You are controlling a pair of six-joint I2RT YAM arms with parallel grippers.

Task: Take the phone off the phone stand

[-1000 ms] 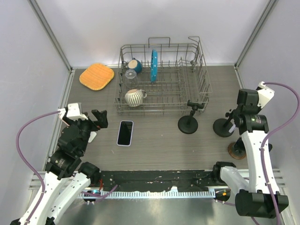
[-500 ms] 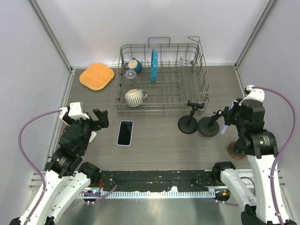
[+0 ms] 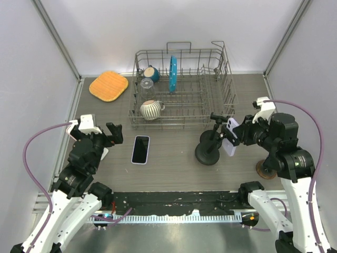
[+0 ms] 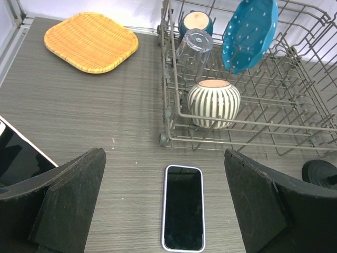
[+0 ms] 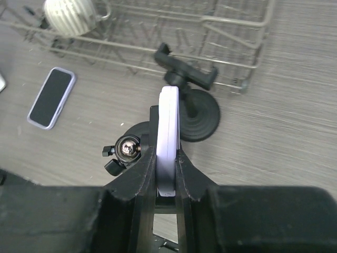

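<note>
A lavender-cased phone [image 5: 168, 124] stands edge-on between my right gripper's [image 5: 167, 158] fingers, which are shut on it. It still sits in a black phone stand whose ball joint [image 5: 126, 148] and round base [image 5: 134, 132] show just left of it. From above, that phone [image 3: 229, 138] and its stand's base [image 3: 208, 154] are right of centre. A second black stand with an empty clamp [image 3: 218, 118] is just behind. Another phone [image 4: 183, 208] lies flat, screen up, on the table [image 3: 174, 158], below my open left gripper [image 4: 166, 203].
A wire dish rack [image 3: 181, 87] at the back holds a striped mug [image 3: 151, 109], a glass, a teal mug and a blue plate [image 3: 172, 74]. An orange woven mat [image 3: 108, 86] lies at the back left. A brown disc [image 3: 265, 169] sits by the right arm.
My right gripper has carried the phone and its stand leftward, from the table's right side to just in front of the empty stand. The left arm has barely moved.
</note>
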